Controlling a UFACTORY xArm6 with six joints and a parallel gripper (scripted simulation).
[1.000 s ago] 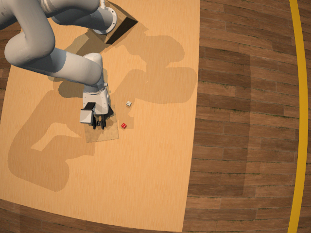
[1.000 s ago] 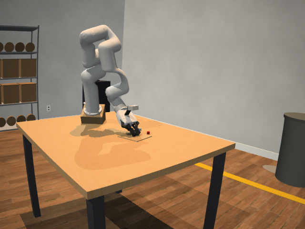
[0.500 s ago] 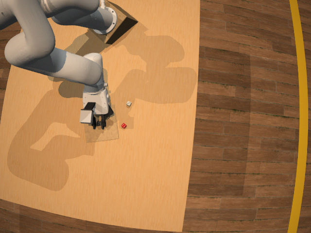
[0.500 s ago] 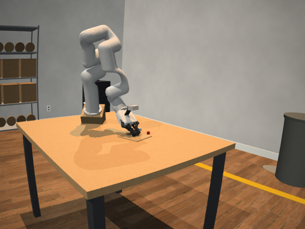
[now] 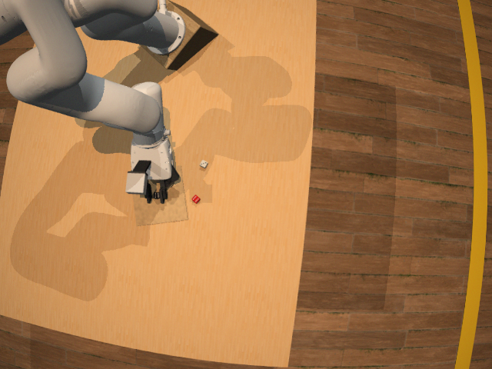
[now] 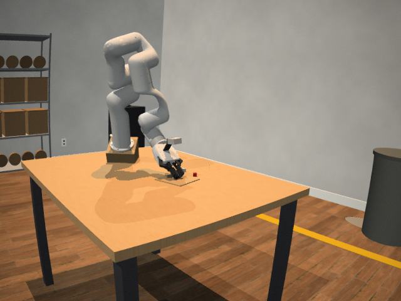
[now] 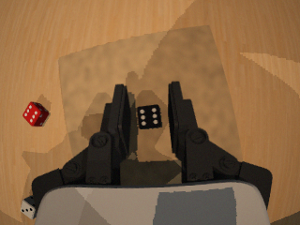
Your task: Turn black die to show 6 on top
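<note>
Release step: pincer [image 7: 150,109] spread, flanking the black die [image 7: 149,116], six up on the mat [image 7: 194,56]; next, retreat toward 6 o'clock.

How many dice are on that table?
3. The black die lies on the mat between the gripper fingers; the red die and white die sit off the mat. None seems hidden.
</note>
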